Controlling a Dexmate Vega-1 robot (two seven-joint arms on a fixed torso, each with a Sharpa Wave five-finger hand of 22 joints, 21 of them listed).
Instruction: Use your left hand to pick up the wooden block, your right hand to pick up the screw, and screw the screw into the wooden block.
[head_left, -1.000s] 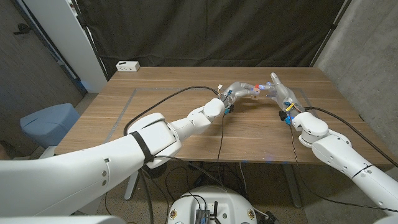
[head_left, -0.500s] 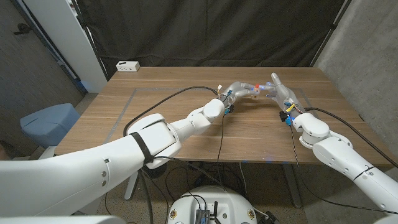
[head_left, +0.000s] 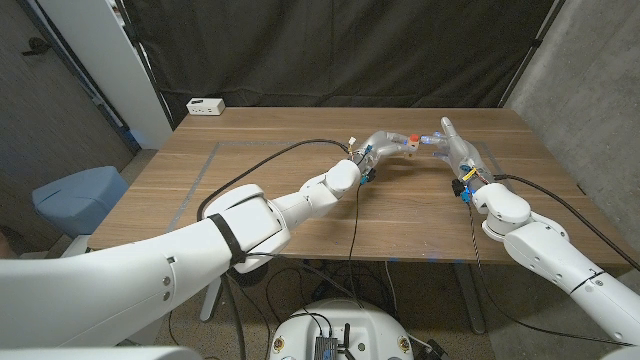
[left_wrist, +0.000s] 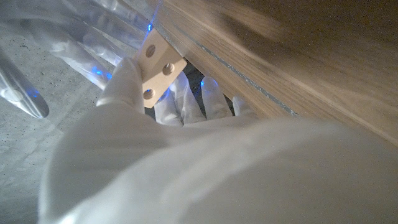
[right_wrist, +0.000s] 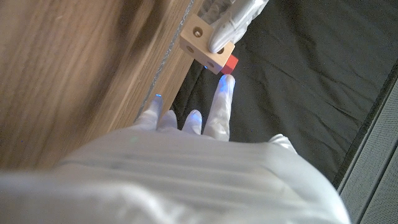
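Pale square wooden block with round holes (left_wrist: 158, 65), gripped by left robot hand (head_left: 385, 143) above far worktop middle. Red screw head (right_wrist: 229, 63) against block, at right robot hand (head_left: 452, 146) fingertips; grip on it unclear. Brown wood-grain worktop (head_left: 300, 165), black curtain (head_left: 340, 50) behind. Holes legible in wrist views.

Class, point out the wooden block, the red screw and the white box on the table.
wooden block (left_wrist: 157, 68): left wrist view, on its face with holes.
red screw (right_wrist: 229, 63): right wrist view, on its red head.
white box (head_left: 205, 106): head view, on its top.
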